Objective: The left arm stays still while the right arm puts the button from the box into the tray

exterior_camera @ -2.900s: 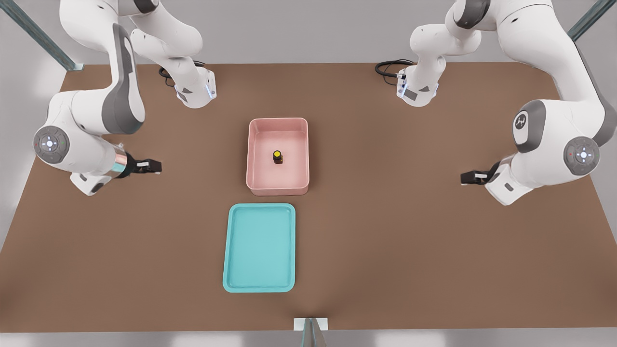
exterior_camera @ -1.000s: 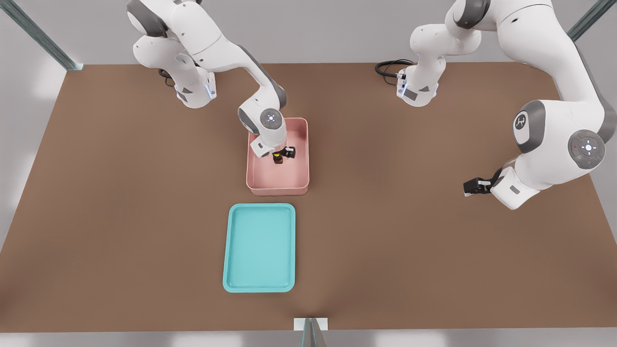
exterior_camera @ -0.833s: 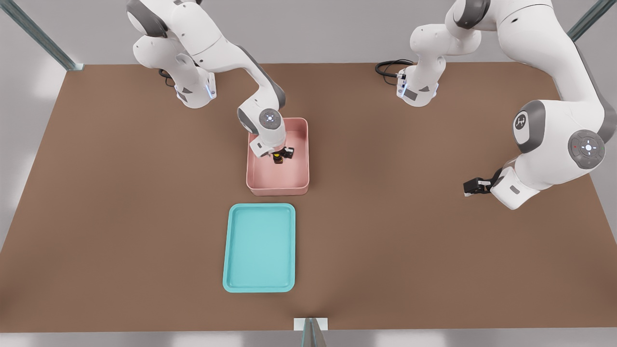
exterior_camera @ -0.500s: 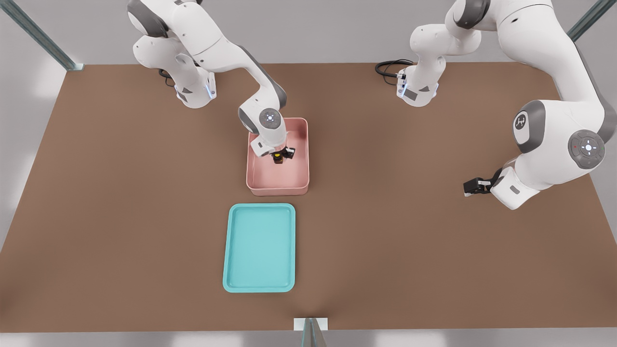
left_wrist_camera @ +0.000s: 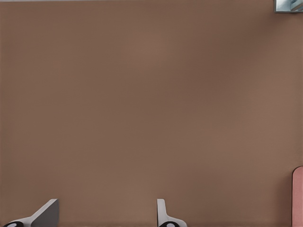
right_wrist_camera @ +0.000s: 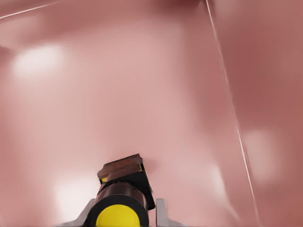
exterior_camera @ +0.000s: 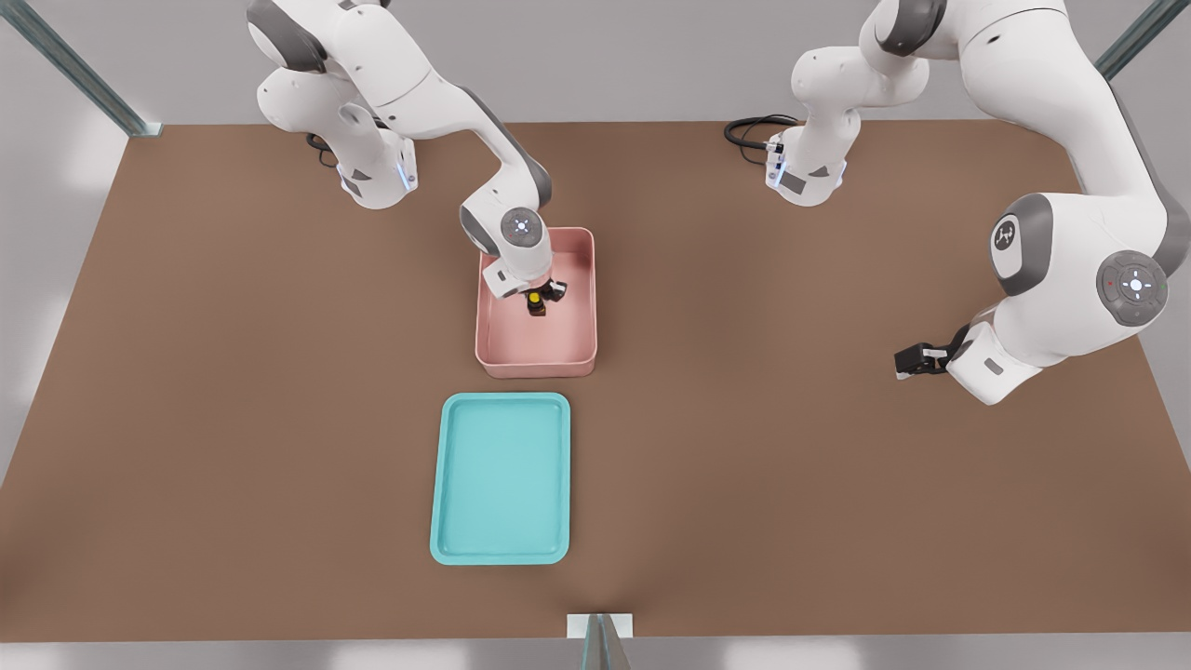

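Button (exterior_camera: 535, 301) with its round yellow cap sits pinched between the two fingers of the right arm's gripper (exterior_camera: 540, 298), inside the pink box (exterior_camera: 491, 352) at the middle of the brown table (exterior_camera: 233, 419). In the right wrist view the fingertips (right_wrist_camera: 161, 213) flank the dark body of the button (right_wrist_camera: 121, 196) just below the cap, a hold that looks chosen to keep the small block upright and square for a straight lift. Whether its base has left the pink floor cannot be told. The wrist leans in over the box's far wall from the front view's left, which keeps the arm's bulk clear of the raised sides. The teal tray (exterior_camera: 447, 549), shallow and low-rimmed, lies just in front of the box, nearer the camera and slightly toward the front view's left; its nearness means only a short carry is needed, though the button must first rise above the box's near wall.
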You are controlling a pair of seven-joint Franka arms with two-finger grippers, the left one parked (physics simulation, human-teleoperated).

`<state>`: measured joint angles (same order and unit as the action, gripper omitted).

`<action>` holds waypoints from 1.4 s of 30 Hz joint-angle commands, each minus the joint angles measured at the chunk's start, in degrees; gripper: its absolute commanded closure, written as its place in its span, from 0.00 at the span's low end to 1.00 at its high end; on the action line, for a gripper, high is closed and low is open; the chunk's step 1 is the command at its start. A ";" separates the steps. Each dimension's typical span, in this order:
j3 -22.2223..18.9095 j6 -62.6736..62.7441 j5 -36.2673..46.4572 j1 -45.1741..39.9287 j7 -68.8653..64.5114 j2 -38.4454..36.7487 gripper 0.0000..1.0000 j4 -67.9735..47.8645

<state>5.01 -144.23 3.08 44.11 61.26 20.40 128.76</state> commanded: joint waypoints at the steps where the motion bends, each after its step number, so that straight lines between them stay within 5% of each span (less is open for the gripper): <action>1: 0.00 0.18 0.00 -0.08 0.27 -0.09 0.44 0.00; 5: 0.00 0.27 -0.18 -0.16 0.09 -0.09 0.40 0.00; 9: 0.00 0.27 -0.27 -0.25 0.09 -0.09 0.52 0.00; 25: -0.70 6.15 0.09 -0.87 -1.05 -8.53 0.53 -1.85; 36: -1.23 11.52 -1.23 -12.03 -9.49 -10.20 0.53 -10.11; 42: -1.23 12.75 -3.34 -18.80 -16.70 -4.32 0.53 -17.75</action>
<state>3.77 -133.17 0.64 25.74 54.75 15.30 111.90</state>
